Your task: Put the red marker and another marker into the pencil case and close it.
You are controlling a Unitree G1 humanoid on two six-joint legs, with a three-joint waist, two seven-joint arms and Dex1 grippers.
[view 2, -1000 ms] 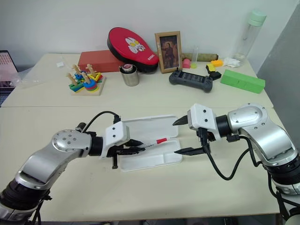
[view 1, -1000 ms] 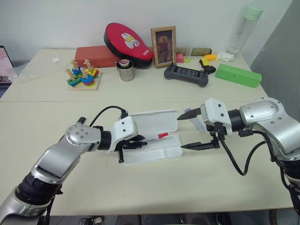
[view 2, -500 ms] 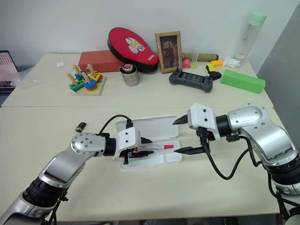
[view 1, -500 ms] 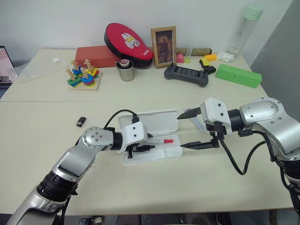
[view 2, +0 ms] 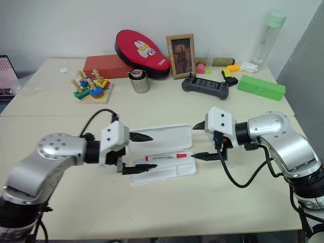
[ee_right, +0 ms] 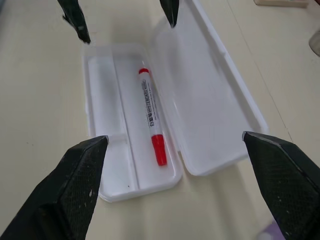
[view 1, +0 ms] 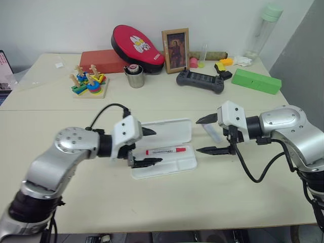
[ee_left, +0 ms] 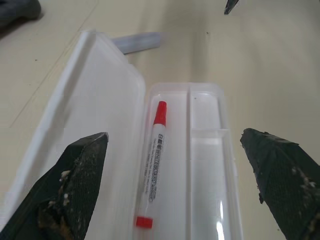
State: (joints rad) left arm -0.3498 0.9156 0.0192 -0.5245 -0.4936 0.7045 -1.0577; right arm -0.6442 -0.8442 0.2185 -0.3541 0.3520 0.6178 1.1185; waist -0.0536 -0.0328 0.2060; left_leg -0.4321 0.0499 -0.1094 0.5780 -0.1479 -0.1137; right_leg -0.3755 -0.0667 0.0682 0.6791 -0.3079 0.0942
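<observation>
The left gripper (view 1: pixel 149 147) hovers level over the left end of the open pencil case (view 1: pixel 174 167), jaws spread, empty. The red marker (view 1: pixel 165 150) lies inside its tray. Just right, the right gripper (view 1: pixel 208 134) points left, jaws released, near another marker (view 1: pixel 211 134) on the surface (view 1: pixel 152 202).

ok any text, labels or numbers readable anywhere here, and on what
None can be read.
red marker: black print along its white barrel, too blurred to read.
red pad at the back: a white cartoon figure, no legible words.
pencil case: no print visible.
</observation>
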